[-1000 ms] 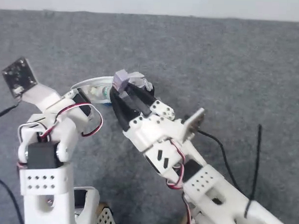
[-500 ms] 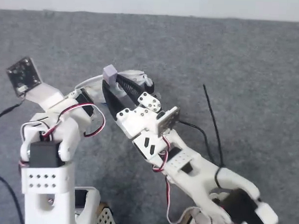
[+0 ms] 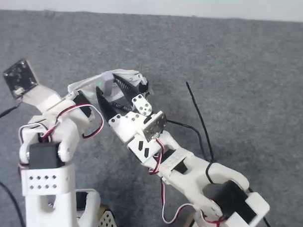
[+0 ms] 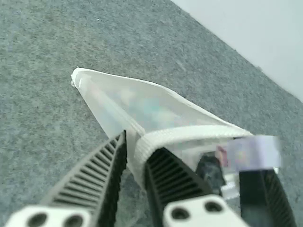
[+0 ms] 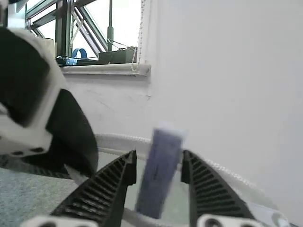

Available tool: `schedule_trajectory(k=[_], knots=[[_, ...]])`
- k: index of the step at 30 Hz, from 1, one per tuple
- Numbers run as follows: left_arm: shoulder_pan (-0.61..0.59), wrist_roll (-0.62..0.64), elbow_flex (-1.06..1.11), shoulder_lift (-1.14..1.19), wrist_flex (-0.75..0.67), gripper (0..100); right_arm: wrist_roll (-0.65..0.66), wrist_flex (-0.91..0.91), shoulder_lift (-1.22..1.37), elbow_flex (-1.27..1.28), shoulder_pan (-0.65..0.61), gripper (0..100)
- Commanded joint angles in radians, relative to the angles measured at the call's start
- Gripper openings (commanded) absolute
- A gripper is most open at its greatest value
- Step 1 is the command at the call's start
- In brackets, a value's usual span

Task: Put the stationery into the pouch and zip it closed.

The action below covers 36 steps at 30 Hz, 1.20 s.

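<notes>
A translucent white pouch (image 3: 127, 78) lies on the grey carpet, its zipper rim lifted. My left gripper (image 4: 135, 144) is shut on that white rim (image 4: 184, 135); in the high view it (image 3: 84, 97) sits at the pouch's near-left end. My right gripper (image 3: 108, 88) is opening around a small lavender eraser (image 3: 107, 81) and lets it go just above the pouch mouth. In the right wrist view the eraser (image 5: 160, 175) stands upright between the black ribbed fingers (image 5: 116, 187), with the pouch rim (image 5: 118, 140) just behind. The left wrist view shows the eraser (image 4: 251, 151) blurred over the opening.
Grey carpet (image 3: 233, 56) covers the table, open to the back and right. A black cable (image 3: 198, 120) loops from the right arm. The left arm's wrist camera board (image 3: 18, 78) sticks out at the far left. A white wall runs along the back.
The right arm has swung left and lowered, carrying the eraser from over the pouch's middle toward its left opening. The left arm has stayed holding the rim.
</notes>
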Motion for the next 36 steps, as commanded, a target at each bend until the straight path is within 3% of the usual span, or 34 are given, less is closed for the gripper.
schedule_trajectory(k=[1,10,23,27,36], knots=[[-0.012,-0.003,-0.031,-0.044,-0.041,1,0.012,-0.001,0.015,0.015,0.002,22.1],[-0.014,-0.003,-0.031,-0.044,-0.043,1,0.009,0.022,-0.163,0.112,0.002,17.3],[-0.015,-0.003,-0.033,-0.046,-0.043,1,-0.003,0.651,-0.572,0.137,0.005,17.3],[-0.015,-0.003,-0.033,-0.046,-0.043,1,-0.097,0.822,-0.697,0.129,0.010,17.3],[-0.015,-0.003,-0.031,-0.046,-0.049,1,-0.109,1.001,-0.895,0.129,0.010,17.3]])
